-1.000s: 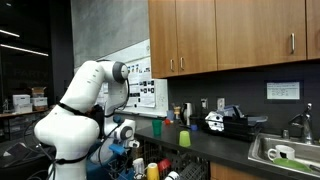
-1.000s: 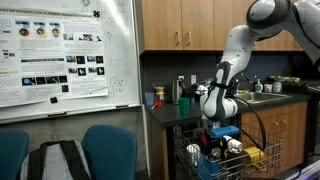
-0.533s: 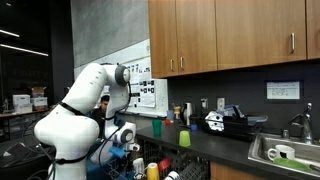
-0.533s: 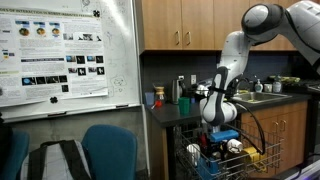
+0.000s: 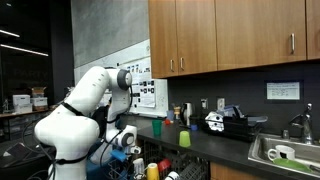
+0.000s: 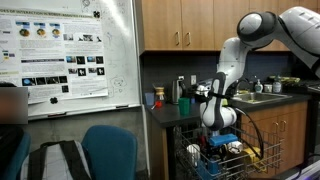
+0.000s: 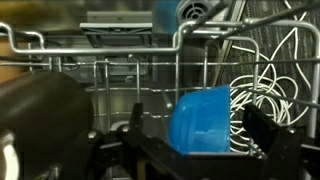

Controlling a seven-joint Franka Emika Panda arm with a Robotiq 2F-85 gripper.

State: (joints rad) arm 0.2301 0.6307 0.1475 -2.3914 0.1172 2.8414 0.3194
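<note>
In an exterior view I see my gripper (image 5: 125,143) hanging low at the left end of the dark counter (image 5: 215,145), down among the things in the wire rack (image 5: 150,170) below the counter edge. From here I cannot tell how the jaws stand. A green cup (image 5: 184,137) stands upright on the counter to the right of the arm, and the sink (image 5: 285,152) lies far off to the right under the wooden cabinets (image 5: 230,35). In an exterior view from the opposite side, the gripper (image 6: 222,140) points straight down into the top of the wire rack (image 6: 225,160), just in front of the counter. A whiteboard (image 6: 65,55) with posters fills the wall to the left, and two blue chairs (image 6: 108,150) stand below it, well apart from the rack. I cannot pick out the thing between the jaws here. In the wrist view the jaws stand wide, with the dark fingers (image 7: 268,135) low in the frame. A blue plastic container (image 7: 205,120) sits in the rack between them, nearer the right finger, though I cannot tell whether either finger touches it. A dark round thing (image 7: 40,110) fills the near left, and white wire loops (image 7: 255,85) lie just right of the container.
</note>
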